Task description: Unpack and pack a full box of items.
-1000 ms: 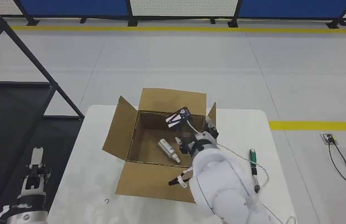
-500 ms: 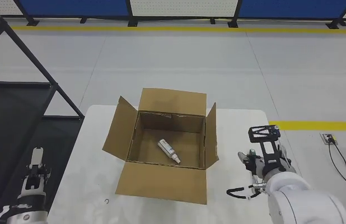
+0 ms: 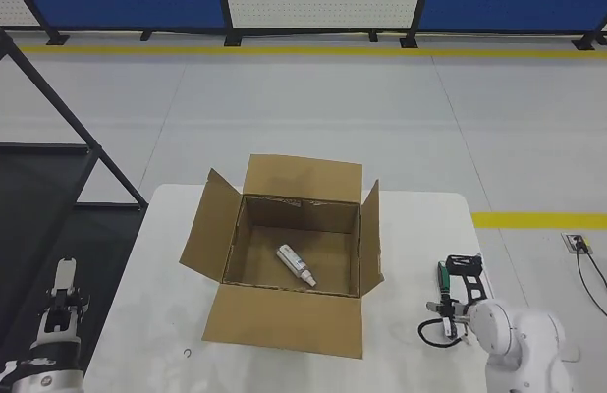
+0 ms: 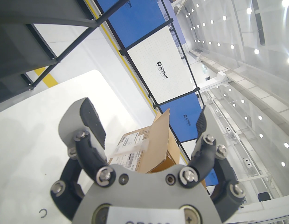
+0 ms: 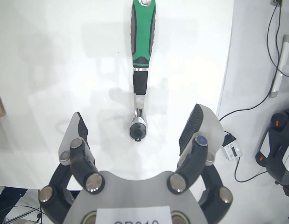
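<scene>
top view, box (image 3: 284,320): stands open on the surface (image 3: 166,295); its flaps are folded outward, which I judge keeps the way in free from above
top view, tube (image 3: 296,264): lies flat on the box floor, alone; long axis slanted, one end toward the far left and the other toward the near right; cannot tell which end is the cap
top view, wrench (image 3: 443,276): out on the surface, well apart from the box on its right side; likely already unpacked; long axis runs from the far side toward the robot, green handle at the far end
left wrist view, left pincer (image 4: 144,111): spread, holding nothing; beside the surface, pointed slightly upward, probably parked clear of the work
right wrist view, right pincer (image 5: 138,111): spread wide and empty; one finger on each side of the wrench's drive head, touching neither
right wrist view, wrench axis: flat and straight; drive head nearest the pincer, handle end pointing away; I judge this line-up suits closing across the shaft
</scene>
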